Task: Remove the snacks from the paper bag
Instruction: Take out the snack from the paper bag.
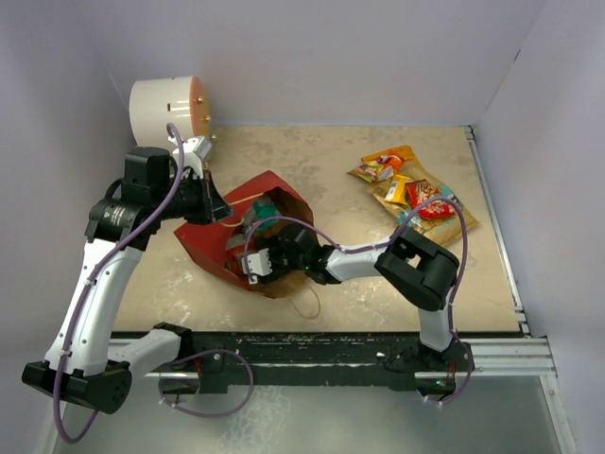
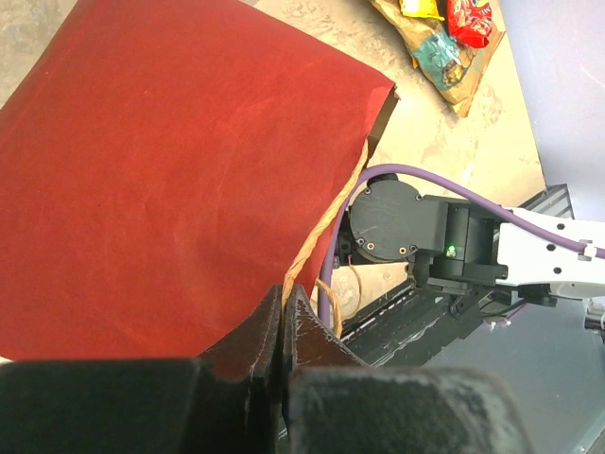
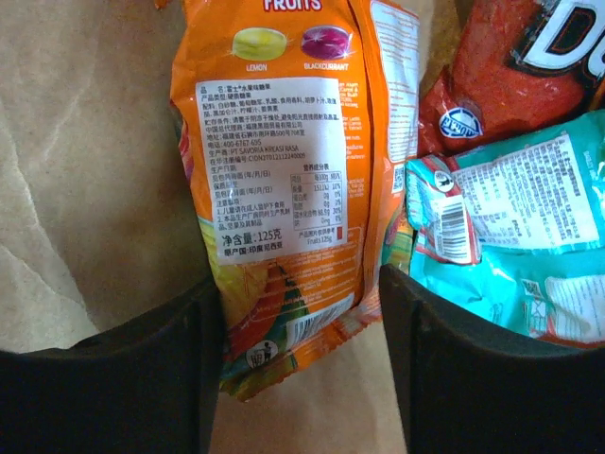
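Right wrist view: the right gripper is spread around the orange packet, which lies lengthwise straight ahead; the left gripper pinches the paper bag.

White cylinder on its side in far-left corner, orange face pointing right. Beige marbled table, plain white walls, metal rail along right edge, possibly aluminium.
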{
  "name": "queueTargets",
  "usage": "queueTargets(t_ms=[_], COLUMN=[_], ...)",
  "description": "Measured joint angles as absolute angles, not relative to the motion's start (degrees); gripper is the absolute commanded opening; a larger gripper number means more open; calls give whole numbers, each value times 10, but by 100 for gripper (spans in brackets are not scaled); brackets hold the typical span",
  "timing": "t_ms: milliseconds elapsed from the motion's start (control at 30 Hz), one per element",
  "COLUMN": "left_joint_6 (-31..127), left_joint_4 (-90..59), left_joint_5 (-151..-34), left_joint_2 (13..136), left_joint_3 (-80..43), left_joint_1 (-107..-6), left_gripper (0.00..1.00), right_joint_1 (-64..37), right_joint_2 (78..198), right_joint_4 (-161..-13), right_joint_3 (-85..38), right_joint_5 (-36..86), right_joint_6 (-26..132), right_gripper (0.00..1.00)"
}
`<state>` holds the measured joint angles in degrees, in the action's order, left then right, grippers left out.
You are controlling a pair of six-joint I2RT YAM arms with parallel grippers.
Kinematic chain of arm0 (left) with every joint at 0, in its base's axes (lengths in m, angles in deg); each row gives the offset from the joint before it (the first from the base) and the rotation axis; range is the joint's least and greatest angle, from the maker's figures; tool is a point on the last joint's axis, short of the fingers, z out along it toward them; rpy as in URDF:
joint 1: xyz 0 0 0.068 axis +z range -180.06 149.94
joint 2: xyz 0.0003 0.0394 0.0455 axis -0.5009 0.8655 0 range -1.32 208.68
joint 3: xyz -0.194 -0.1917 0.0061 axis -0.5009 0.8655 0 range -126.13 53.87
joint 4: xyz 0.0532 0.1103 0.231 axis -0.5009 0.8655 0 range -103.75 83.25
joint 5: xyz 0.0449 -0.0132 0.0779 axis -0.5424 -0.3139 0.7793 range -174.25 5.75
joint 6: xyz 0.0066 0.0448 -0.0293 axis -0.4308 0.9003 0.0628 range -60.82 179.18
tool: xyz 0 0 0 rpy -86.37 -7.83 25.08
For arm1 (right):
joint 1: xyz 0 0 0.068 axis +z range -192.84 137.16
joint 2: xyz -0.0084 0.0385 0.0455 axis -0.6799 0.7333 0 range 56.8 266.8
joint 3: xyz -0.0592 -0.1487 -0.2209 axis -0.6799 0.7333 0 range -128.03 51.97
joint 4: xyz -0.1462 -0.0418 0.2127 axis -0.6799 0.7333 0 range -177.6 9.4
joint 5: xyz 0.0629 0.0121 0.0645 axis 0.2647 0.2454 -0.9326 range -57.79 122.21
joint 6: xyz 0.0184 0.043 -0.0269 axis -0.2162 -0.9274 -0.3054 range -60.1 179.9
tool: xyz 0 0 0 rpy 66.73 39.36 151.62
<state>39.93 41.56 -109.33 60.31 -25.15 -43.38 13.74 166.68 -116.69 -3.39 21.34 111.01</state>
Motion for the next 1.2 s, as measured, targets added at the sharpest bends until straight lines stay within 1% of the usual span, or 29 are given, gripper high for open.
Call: queueTargets(t_ms=[33,67,133,233,300,433,600,900,1000,1200], left_joint_6=[400,402,405,409,409,408,402,361,337,295], left_joint_4=[415,416,416,416,416,417,417,418,417,413], left_joint_5=[-1093,-1093,-1093,-1092,-1090,-1082,-1060,-1049,-1066,-1103], left_joint_2=[603,603,603,603,603,603,604,634,648,650], left_joint_3=[-252,-252,-252,-252,-252,-252,-252,-255,-255,-255], left_joint_1=[-434,-434,-434,-434,-434,-434,-434,-434,-434,-434], left_gripper=[0,0,0,0,0,0,0,0,0,0], right_joint_1=[137,137,138,139,139,139,139,139,139,139], right_joint_2=[1672,1678,1689,1693,1691,1677,1614,1430,1344,1186], right_joint_4=[-1171,-1171,-1173,-1180,-1184,-1177,-1148,-1071,-1027,-966], right_joint_3=[-39,-46,-60,-66,-66,-65,-45,50,80,84], right_joint_5=[213,211,211,212,212,218,223,224,227,270], right_joint_6=[1109,1107,1103,1097,1093,1087,1072,1021,972,838], right_gripper=[53,44,35,23,13,1,0,0,0,0])
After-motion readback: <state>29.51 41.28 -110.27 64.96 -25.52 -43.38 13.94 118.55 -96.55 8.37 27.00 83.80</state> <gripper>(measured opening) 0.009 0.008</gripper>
